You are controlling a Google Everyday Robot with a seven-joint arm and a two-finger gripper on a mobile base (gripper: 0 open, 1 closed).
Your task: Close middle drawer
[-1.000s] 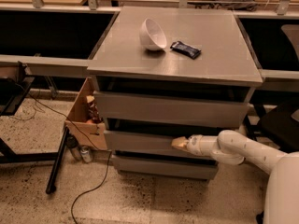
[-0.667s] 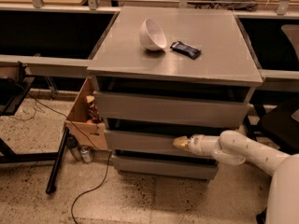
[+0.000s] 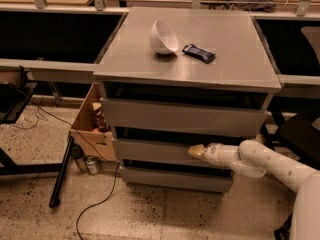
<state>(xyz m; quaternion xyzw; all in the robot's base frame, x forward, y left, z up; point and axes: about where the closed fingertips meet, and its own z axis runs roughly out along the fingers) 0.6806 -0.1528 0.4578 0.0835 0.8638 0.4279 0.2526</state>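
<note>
The grey wood-grain cabinet has three stacked drawers. The middle drawer is a shallow grey front panel between the taller top panel and the bottom panel; it sits nearly level with them, with a dark gap above it. My gripper, with a tan tip on a white arm coming from the right, touches the middle drawer's front right of centre.
A white bowl lies tipped on the cabinet top beside a dark snack packet. A cardboard box with bottles stands on the floor at the left, with cans, a black stand leg and cables. A dark chair is at the right.
The gripper has stayed on the middle drawer's front, shifting very slightly. The drawer front shows no clear movement.
</note>
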